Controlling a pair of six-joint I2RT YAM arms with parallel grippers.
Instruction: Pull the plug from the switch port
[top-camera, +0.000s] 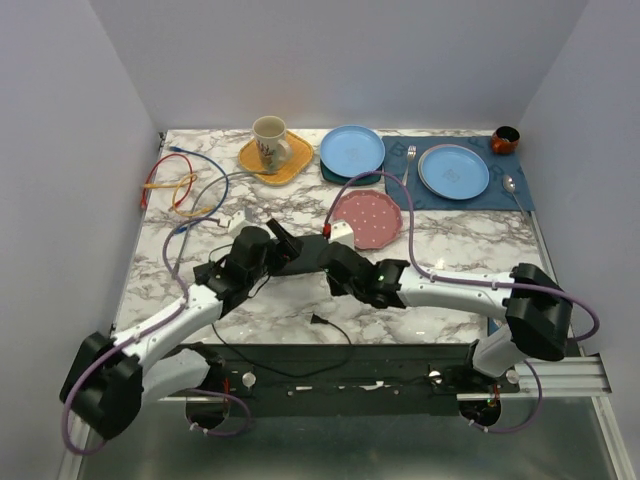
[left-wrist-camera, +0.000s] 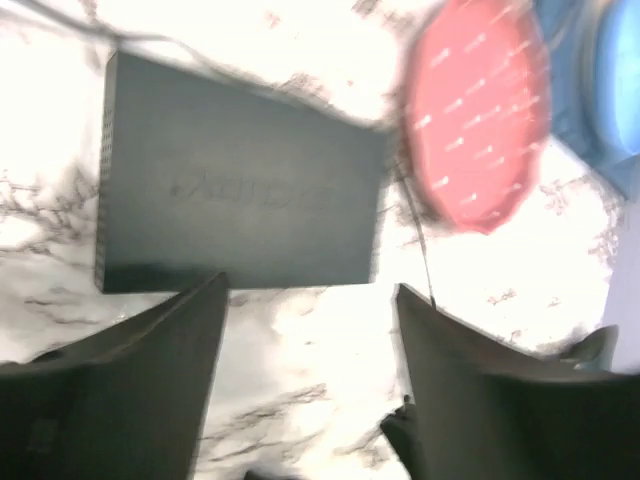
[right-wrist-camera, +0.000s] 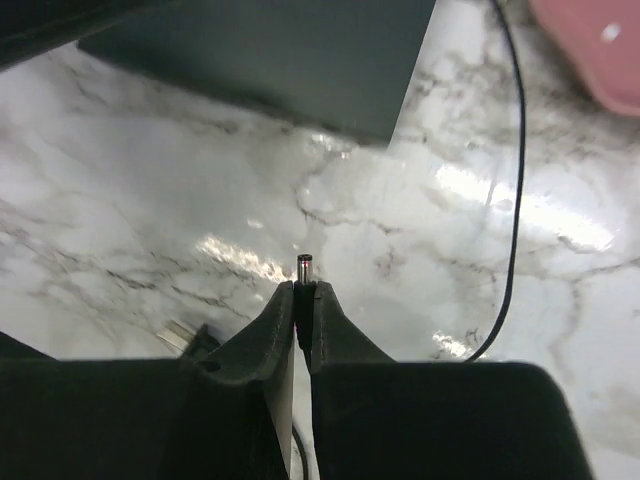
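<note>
The right hand (right-wrist-camera: 303, 300) has its two fingers pressed together on the plug (right-wrist-camera: 305, 268), pinching it just behind the tip. The small metal barrel sticks out past the fingertips and points forward. The plug is out of its port and hangs over bare marble worktop (right-wrist-camera: 150, 200), clearly apart from the switch (right-wrist-camera: 290, 50). The switch lies flat ahead of this hand and a little to its left, with its near corner closest to the fingertips.

To the right of the right hand, a thin black cable (right-wrist-camera: 517, 180) runs along the worktop from far to near and curves back in towards the hand at its lower end. Ahead and far to its right is the edge of the pink dotted plate (right-wrist-camera: 600, 40).

The left hand (left-wrist-camera: 310, 290) is spread wide and holds nothing. Between its two dark fingers (left-wrist-camera: 130, 390) marble shows, with a black plug-like thing by the right finger and another dark bit at the bottom edge. The switch lies just ahead of it, slightly to its left, with the flat top face up and the near edge close to the fingertips. The pink plate is ahead and to the right of this hand, just beyond the far right corner of the switch. This view is blurred, so the sockets cannot be made out.
</note>
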